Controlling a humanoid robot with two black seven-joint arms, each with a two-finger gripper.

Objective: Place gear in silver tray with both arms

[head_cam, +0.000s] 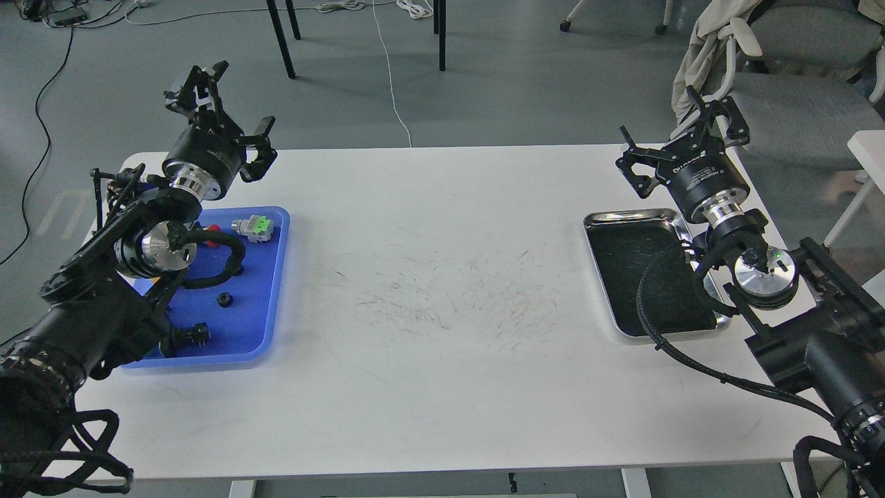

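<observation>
A small black toothed gear (pixel 223 299) lies in the blue plastic tray (pixel 266 304) at the table's left. The silver tray (pixel 632 273) rests at the right with nothing on its dark floor. My left gripper (pixel 230 116) hovers above the blue tray's far edge, raised and open, holding nothing. My right gripper (pixel 676 138) stands open over the table just beyond the silver tray's far right corner, also holding nothing. My right arm and its cable cover the silver tray's right rim.
In the blue tray there are also a grey and green connector (pixel 254 227), a red part (pixel 214 227) and a black round plug (pixel 196 334). The white table (pixel 442 297) is scuffed in the middle. A grey chair (pixel 795 104) stands behind the right corner.
</observation>
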